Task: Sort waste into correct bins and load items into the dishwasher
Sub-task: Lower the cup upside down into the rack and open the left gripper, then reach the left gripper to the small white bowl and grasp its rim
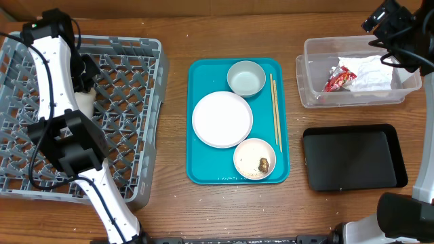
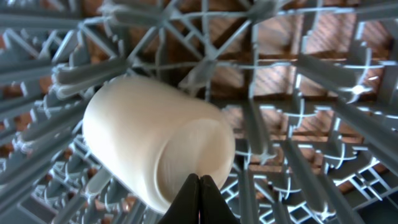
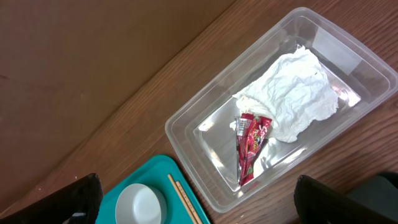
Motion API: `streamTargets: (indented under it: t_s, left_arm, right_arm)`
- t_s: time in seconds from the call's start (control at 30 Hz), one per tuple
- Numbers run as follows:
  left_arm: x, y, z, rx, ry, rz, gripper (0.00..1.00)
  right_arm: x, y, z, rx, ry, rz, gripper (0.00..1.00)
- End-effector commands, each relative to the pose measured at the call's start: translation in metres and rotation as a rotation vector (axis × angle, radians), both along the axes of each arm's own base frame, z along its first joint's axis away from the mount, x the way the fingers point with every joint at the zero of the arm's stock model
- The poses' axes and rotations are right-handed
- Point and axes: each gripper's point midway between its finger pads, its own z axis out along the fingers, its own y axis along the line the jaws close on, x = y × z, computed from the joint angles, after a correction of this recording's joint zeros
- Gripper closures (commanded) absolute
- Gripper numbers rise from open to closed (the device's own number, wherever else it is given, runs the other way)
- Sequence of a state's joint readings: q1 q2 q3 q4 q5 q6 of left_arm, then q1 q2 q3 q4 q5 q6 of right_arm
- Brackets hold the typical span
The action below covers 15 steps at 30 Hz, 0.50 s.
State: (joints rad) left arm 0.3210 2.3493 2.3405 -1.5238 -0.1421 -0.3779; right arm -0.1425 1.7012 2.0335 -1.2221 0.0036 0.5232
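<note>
Left wrist, cup (image 2: 155, 140) in rack (image 2: 298, 68), just beyond closed left gripper (image 2: 199, 180)

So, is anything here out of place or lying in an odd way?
Yes. The white cup lies on its side on the grid of the grey dish rack, just beyond the shut left gripper, instead of standing. Also, one small bowl on the teal tray holds a brown food lump. Nothing looks spilled or broken.

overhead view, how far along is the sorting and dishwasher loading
Done: wrapper and napkin lie in the clear tub; the cup lies in the rack. In hand: nothing; left end effector is shut beside the cup. Left: plate, empty bowl, bowl with brown lump, chopsticks on the teal tray.
</note>
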Motion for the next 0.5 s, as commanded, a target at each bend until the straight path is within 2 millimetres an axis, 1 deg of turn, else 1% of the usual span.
streamTargets:
  t_s: [0.0,0.2,0.23,0.3,0.37,0.47]
  left_arm:
    - [-0.03,0.046,0.013,0.083,0.037,0.176,0.96]
    - [-0.067,0.083,0.031,0.075,0.051,0.367,0.96]
    - [-0.07,0.088,0.034,0.068,0.041,0.386,0.96]
    - [-0.069,0.089,0.043,0.012,-0.013,0.393,0.96]
    - [-0.068,0.088,0.057,-0.028,-0.075,0.408,0.96]
    - [-0.06,0.081,0.09,-0.061,-0.197,0.382,0.96]
  right_arm:
    - [0.001,0.0,0.005,-0.004,-0.014,-0.001,0.0]
    - [0.001,0.0,0.005,-0.004,-0.014,-0.001,0.0]
    - [0.001,0.0,0.005,-0.004,-0.014,-0.001,0.0]
    - [0.001,0.0,0.005,-0.004,-0.014,-0.002,0.0]
    - [0.001,0.0,0.005,-0.004,-0.014,-0.001,0.0]
    - [0.001,0.0,0.005,-0.004,-0.014,-0.001,0.0]
